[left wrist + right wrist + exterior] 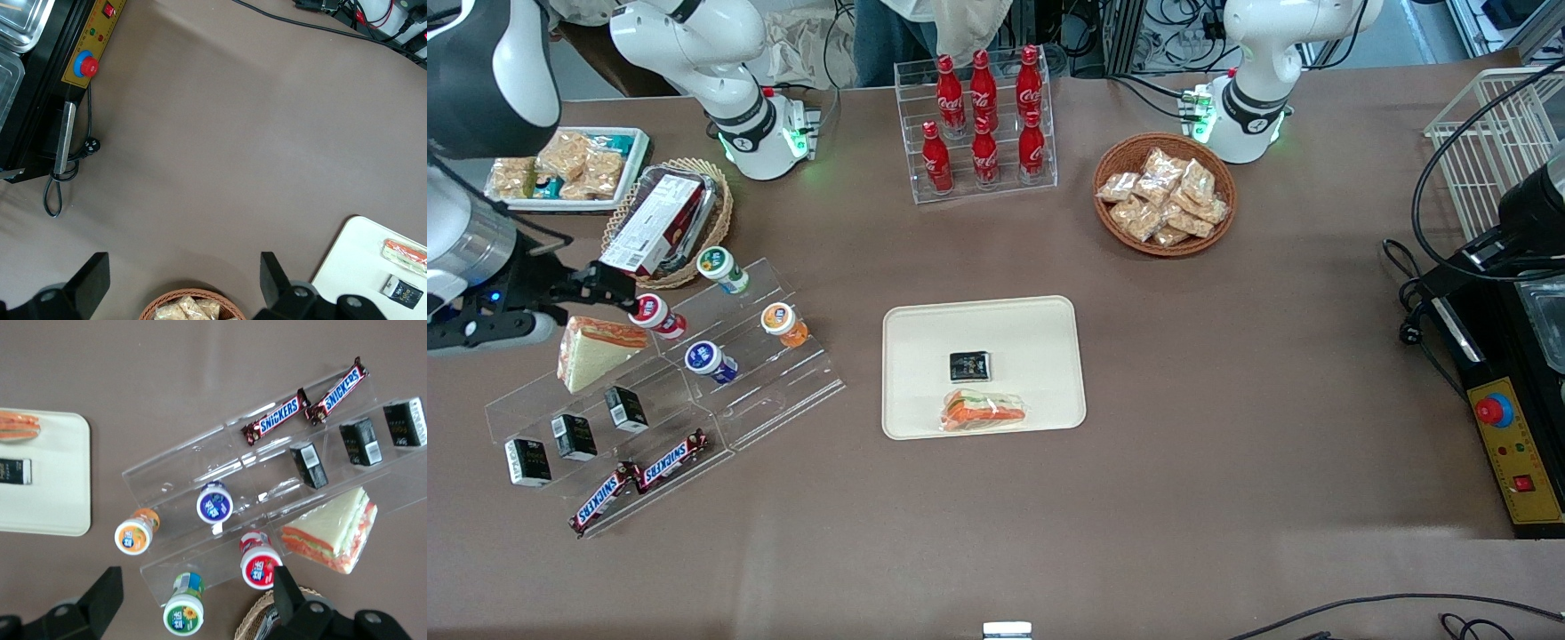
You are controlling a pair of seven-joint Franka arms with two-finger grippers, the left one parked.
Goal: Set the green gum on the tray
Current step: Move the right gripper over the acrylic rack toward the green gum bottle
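Gripper (pixel 193 600) hanging with jaws spread, above the green gum (pixel 721 269), which is standing on the clear tiered rack (pixel 783 373) beside three bottles: red-lidded (pixel 655 316), blue-lidded (pixel 709 361), orange-lidded (pixel 783 323). Tray (pixel 1040 329) carrying one sandwich (pixel 983 411), one black packet (pixel 969 365).

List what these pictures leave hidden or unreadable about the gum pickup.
- Gripper: front view, fingertips lost against the dark wrist near the red-lidded bottle.
- Green gum: label print too small.
- Tray: left wrist view, cut off by the frame edge.
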